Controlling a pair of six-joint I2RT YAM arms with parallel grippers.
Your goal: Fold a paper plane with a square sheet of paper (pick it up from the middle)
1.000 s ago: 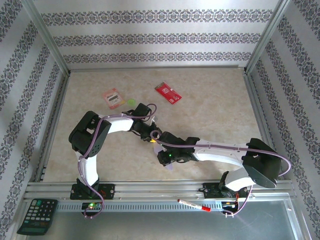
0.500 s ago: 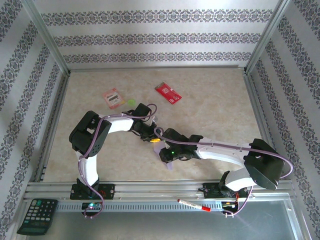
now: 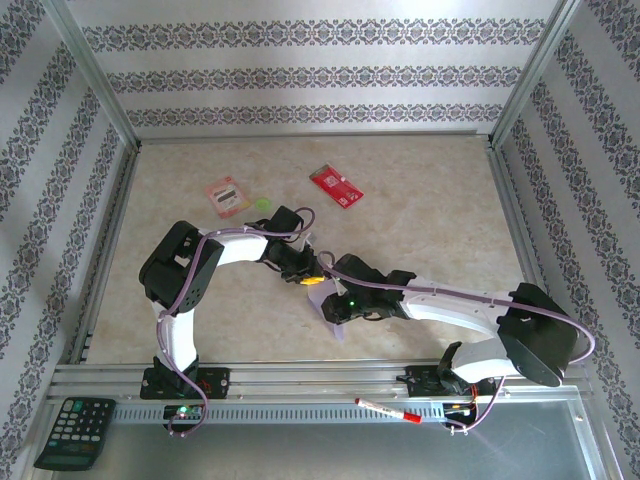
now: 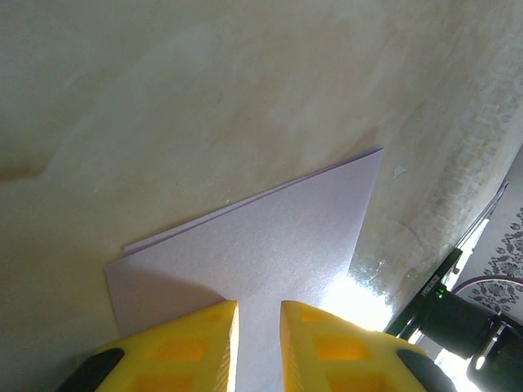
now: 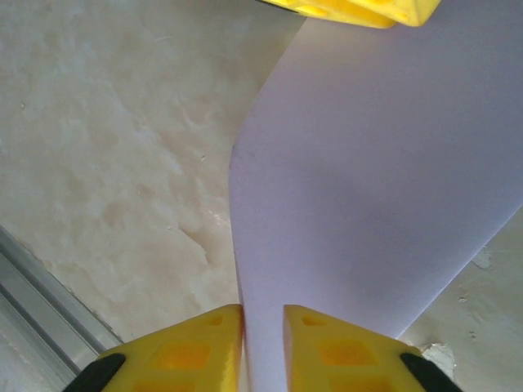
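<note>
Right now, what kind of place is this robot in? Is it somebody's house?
Probably a robot test booth, not a house: the left arm and right arm are bolted to a metal rail at the edge of a marbled table, with patterned walls boxing it in.

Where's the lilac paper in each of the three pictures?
Top external: sheet of paper, just below centre.
Left wrist: lower middle.
Right wrist: right half.
Shared landmark: left gripper, its yellow fingers at the right wrist picture's top edge.
</note>
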